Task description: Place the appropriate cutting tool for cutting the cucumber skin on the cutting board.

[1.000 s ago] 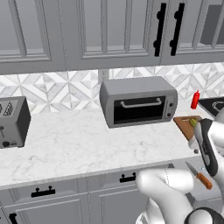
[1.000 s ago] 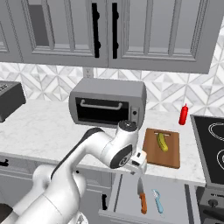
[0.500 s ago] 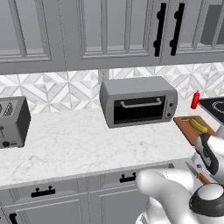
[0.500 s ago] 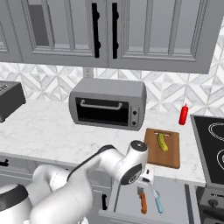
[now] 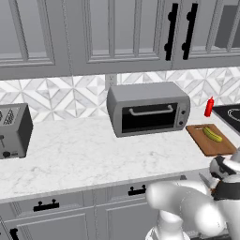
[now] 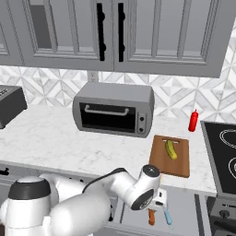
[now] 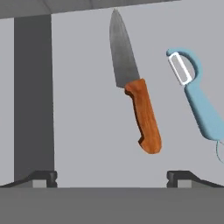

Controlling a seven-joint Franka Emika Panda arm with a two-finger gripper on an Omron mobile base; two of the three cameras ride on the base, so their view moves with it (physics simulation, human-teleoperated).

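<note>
A knife (image 7: 133,83) with a steel blade and an orange-brown handle lies on the grey floor of an open drawer (image 7: 83,131), and a light blue peeler (image 7: 197,100) lies to its right. My gripper (image 7: 113,179) hangs above them, open and holding nothing, with the knife handle between the lines of its fingertips (image 7: 43,177). In the right base view the gripper (image 6: 160,201) sits just below the counter's front edge, over the knife (image 6: 151,216) and peeler (image 6: 167,216). On the counter, the yellow-green cucumber (image 6: 171,149) (image 5: 212,134) rests on the brown cutting board (image 6: 177,163) (image 5: 211,145).
A grey toaster oven (image 5: 147,108) (image 6: 114,109) stands left of the board, with a red bottle (image 6: 193,120) (image 5: 209,107) behind the board. A black stove (image 6: 226,156) adjoins on the right. A toaster (image 5: 11,131) sits far left on the marble counter (image 5: 79,154).
The arm has swung down: the hand dropped from counter height beside the board to below the counter's front edge, over the open drawer. Board and cucumber stayed put.
</note>
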